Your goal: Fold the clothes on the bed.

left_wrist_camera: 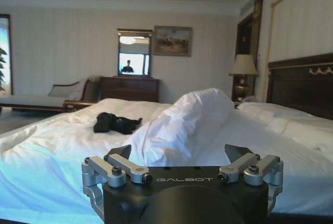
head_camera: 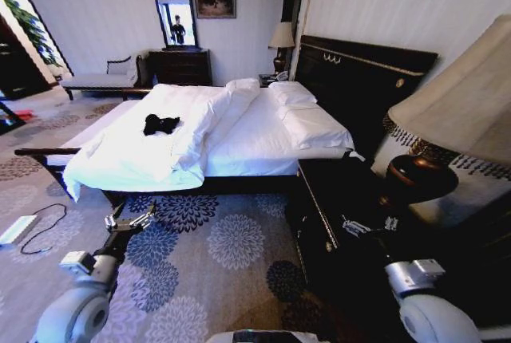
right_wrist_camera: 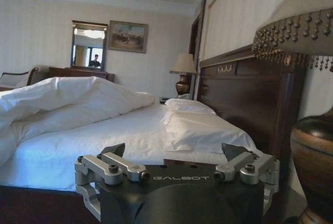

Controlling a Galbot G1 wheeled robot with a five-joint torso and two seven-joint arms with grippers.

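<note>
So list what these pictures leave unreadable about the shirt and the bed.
- The clothes: a crumpled black heap in the head view, so the lettering and lie of the sleeves are unreadable.
- In the left wrist view, the clothes are too small.
- The bed: the bunched duvet hides its far side in the right wrist view.

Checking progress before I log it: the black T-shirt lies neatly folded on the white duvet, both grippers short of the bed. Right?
Not quite. The black T-shirt lies crumpled, not folded, on the white duvet, as the head view shows. The left gripper and right gripper are both short of the bed, open.
</note>
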